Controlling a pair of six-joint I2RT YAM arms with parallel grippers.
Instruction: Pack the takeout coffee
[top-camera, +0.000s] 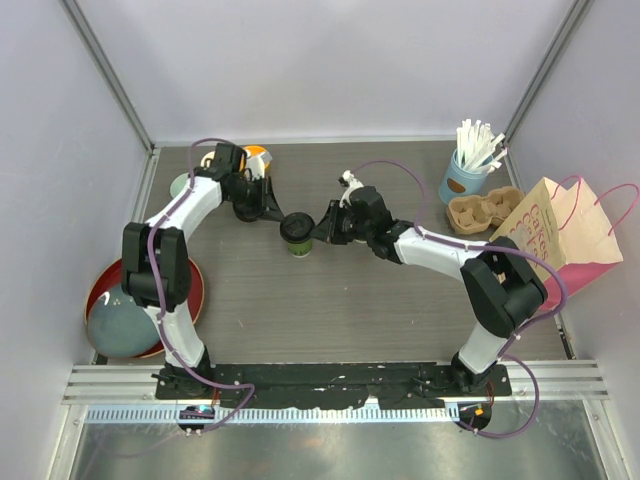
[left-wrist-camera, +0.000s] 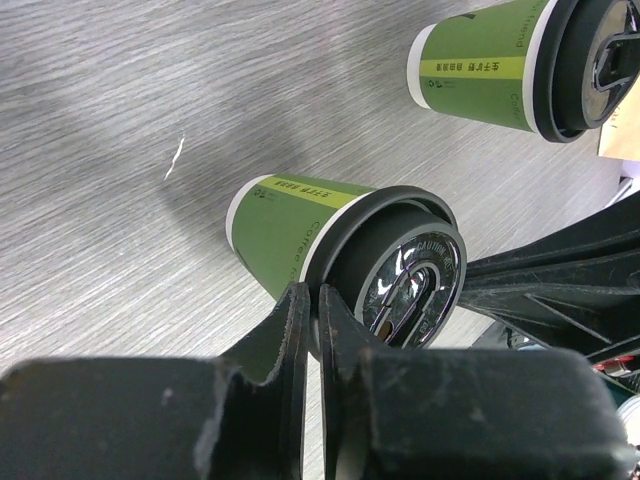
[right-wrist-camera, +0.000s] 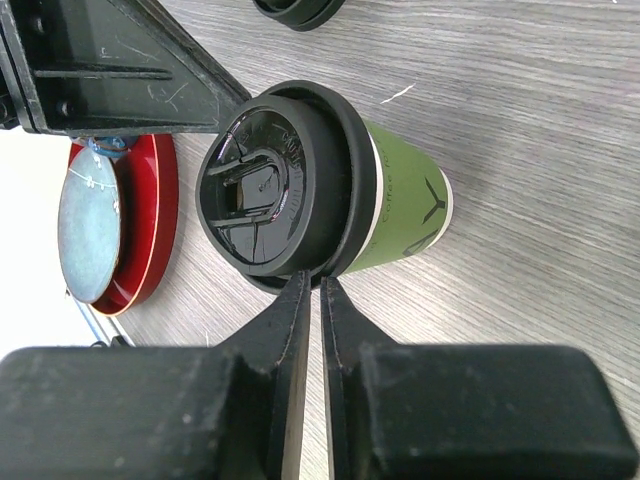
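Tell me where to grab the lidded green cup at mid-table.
I'd clamp the green cup across its paper wall just under the black lid, coming level from the right: it stands upright, round, and the overhanging lid rim blocks slipping.

Overhead looking down; wrist views close, sharing cup (right-wrist-camera: 400, 210)

Bright, even light; soft shadows; near gripper bodies blurred

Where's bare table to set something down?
Bare: the wide near-centre stretch between the red tray and the right arm, in front of the lidded cup. Crowded: back-right, around straw cup, carrier and bag.
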